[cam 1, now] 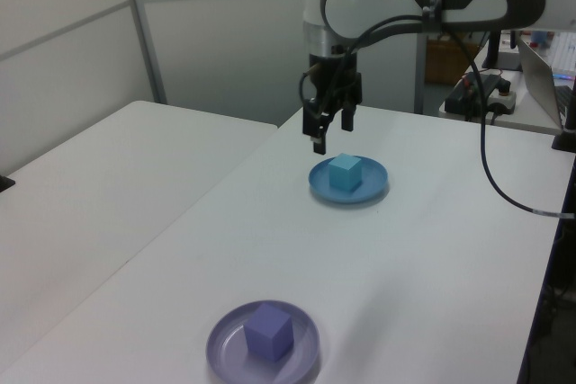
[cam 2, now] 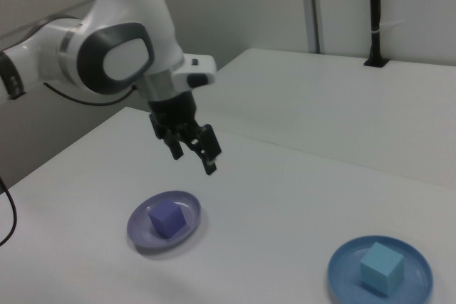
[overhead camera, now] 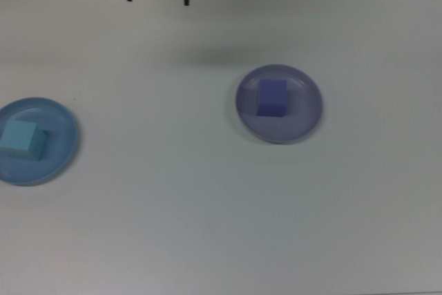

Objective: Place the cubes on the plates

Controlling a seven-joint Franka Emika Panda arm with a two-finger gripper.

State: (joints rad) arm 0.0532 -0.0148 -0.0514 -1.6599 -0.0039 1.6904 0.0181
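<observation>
- The tool (cam 2: 194, 149) hangs in the air above the counter (overhead camera: 207, 205), with its two black fingers (cam 1: 318, 143) pointing down and set apart; it holds nothing.
- In the right view the white arm (cam 2: 117, 48) comes in from the 9 o'clock side and bends downward at the wrist, so the tool sits above the counter at about 1 o'clock from the lavender plate (cam 2: 140, 230).
- In the top view only the finger tips show at the 12 o'clock edge, well apart from both plates.
- The indigo cube (overhead camera: 272, 98) lies on the lavender plate, a little toward 12 o'clock from the plate's middle in the top view.
- The cyan cube (overhead camera: 18, 139) lies on the light blue plate (overhead camera: 62, 144), at the 9 o'clock edge of the top view.
- In the left view the tool hovers just at 11 o'clock from the light blue plate, not touching it.
- The counter is white and plain. A second white table (cam 1: 99, 177) stands beside it.
- Behind are grey wall panels (cam 1: 216, 33) and a black cable (cam 1: 504, 177) hanging from the arm.
</observation>
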